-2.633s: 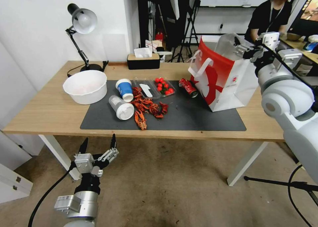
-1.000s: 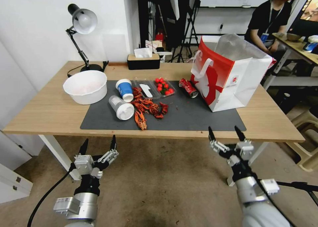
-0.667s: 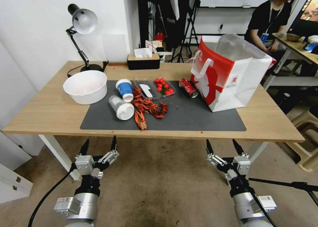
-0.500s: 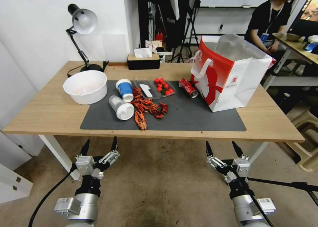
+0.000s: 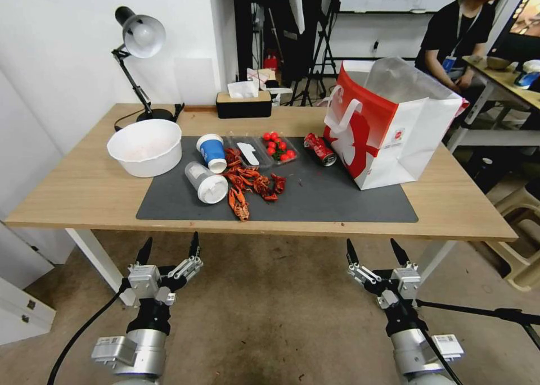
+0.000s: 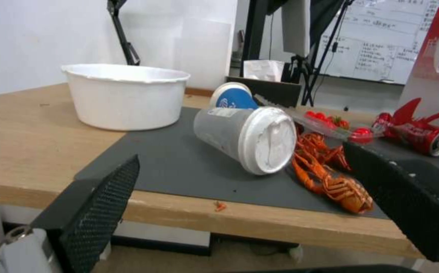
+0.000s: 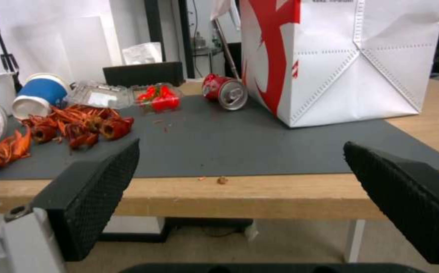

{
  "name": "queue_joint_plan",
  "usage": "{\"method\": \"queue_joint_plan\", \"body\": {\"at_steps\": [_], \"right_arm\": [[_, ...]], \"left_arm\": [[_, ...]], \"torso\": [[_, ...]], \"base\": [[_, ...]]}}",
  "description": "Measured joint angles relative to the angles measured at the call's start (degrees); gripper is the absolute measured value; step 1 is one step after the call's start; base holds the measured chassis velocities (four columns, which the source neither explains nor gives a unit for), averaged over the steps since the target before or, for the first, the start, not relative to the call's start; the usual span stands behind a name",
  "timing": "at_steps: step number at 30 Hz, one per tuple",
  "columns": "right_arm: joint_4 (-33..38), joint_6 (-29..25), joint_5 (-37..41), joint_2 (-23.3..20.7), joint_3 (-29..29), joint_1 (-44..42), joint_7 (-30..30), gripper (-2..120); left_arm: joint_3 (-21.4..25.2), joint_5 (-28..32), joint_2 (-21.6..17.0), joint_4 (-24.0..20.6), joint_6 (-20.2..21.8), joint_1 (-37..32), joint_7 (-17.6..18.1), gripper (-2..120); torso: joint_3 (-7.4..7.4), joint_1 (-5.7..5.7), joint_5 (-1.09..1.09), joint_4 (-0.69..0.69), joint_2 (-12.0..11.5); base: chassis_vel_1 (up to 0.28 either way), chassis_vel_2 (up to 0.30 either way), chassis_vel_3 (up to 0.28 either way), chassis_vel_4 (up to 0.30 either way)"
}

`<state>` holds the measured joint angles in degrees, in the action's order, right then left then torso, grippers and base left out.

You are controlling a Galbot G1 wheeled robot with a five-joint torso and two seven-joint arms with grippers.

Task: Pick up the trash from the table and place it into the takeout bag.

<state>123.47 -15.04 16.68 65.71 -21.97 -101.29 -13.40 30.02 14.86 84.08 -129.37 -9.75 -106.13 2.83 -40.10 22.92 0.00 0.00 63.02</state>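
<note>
On the table (image 5: pixel 84 194), a pale paper bowl (image 5: pixel 145 147) stands at the left edge of the dark mat (image 5: pixel 337 196). A blue-and-white paper cup (image 5: pixel 212 152) and a clear plastic cup with a white lid (image 5: pixel 206 182) lie on their sides beside it. The red drink can (image 5: pixel 319 149) lies next to the red-and-white takeout bag (image 5: pixel 388 126), which stands upright at the right. My left gripper (image 5: pixel 170 247) and right gripper (image 5: pixel 374 251) are held open in front of the table's front edge, both holding nothing. The left wrist view faces the lidded cup (image 6: pixel 244 132). The right wrist view faces the can (image 7: pixel 224 91) and bag (image 7: pixel 340 57).
Red crayfish shells (image 5: pixel 253 182) and a clear tray of small red tomatoes (image 5: pixel 279 147) lie mid-mat. A desk lamp (image 5: pixel 138 42) and a black tissue box (image 5: pixel 243 104) stand along the back edge. A seated person is behind the bag at the right.
My right arm came down from above the takeout bag to in front of the table's front edge. The left arm and the table's things have not moved.
</note>
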Motion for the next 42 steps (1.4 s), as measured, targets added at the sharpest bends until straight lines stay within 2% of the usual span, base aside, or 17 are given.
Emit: {"method": "queue_joint_plan", "body": {"at_steps": [6, 13, 18, 23, 30, 34, 36, 42], "right_arm": [[0.6, 1.8, 0.2, -0.9, 1.3, 2.2, -0.4, 100], [3.0, 7.7, 2.6, -2.4, 3.8, 9.5, -3.0, 100], [3.3, 9.4, 3.9, -2.8, 4.1, 11.8, -3.5, 100], [3.7, 11.7, 6.0, -3.3, 4.7, 14.8, -4.5, 100], [3.8, 14.5, 7.8, -3.7, 6.6, 18.1, -5.8, 100], [3.2, 17.5, 9.5, -4.1, 9.0, 22.9, -7.5, 100], [2.5, 21.2, 11.2, -4.7, 10.9, 28.1, -9.4, 100], [0.9, 25.6, 13.9, -6.4, 13.6, 34.6, -11.0, 100]], "left_arm": [[0.0, -0.1, 0.0, -0.1, 0.0, -0.1, 0.0, 100], [-0.3, 0.0, -0.3, -0.1, 0.0, 0.5, -0.1, 100], [-0.4, 0.0, -0.5, -0.1, 0.1, 0.7, -0.2, 100], [-0.5, 0.0, -0.9, 0.0, 0.5, 1.1, -0.3, 100], [-0.5, 0.0, -1.0, -0.1, 0.6, 1.0, -0.3, 100], [-0.4, -0.1, -0.7, -0.3, 0.6, 0.8, -0.3, 100], [0.0, -0.2, -0.5, -0.6, 0.5, 0.5, -0.3, 100], [0.0, -1.2, 0.2, -0.9, 0.3, 0.3, -0.3, 100]], "torso": [[0.0, 0.0, 0.0, 0.0, 0.0], [0.0, -0.01, 0.0, 0.01, 0.0], [0.0, 0.0, 0.0, 0.02, 0.0], [-0.01, 0.0, -0.02, -0.03, 0.0], [-0.01, 0.0, 0.01, 0.01, 0.0], [-0.01, 0.0, 0.0, 0.0, 0.0], [-0.01, 0.01, 0.02, 0.01, 0.0], [-0.01, 0.02, 0.0, 0.0, 0.0]], "base": [[0.0, 0.0, 0.0, 0.0], [0.0, 0.0, 0.0, 0.0], [0.0, 0.0, 0.0, 0.0], [0.0, 0.0, 0.0, 0.0], [0.0, 0.0, 0.0, 0.0], [0.0, 0.0, 0.0, 0.0], [0.0, 0.0, 0.0, 0.0], [0.0, 0.0, 0.0, 0.0]]}}
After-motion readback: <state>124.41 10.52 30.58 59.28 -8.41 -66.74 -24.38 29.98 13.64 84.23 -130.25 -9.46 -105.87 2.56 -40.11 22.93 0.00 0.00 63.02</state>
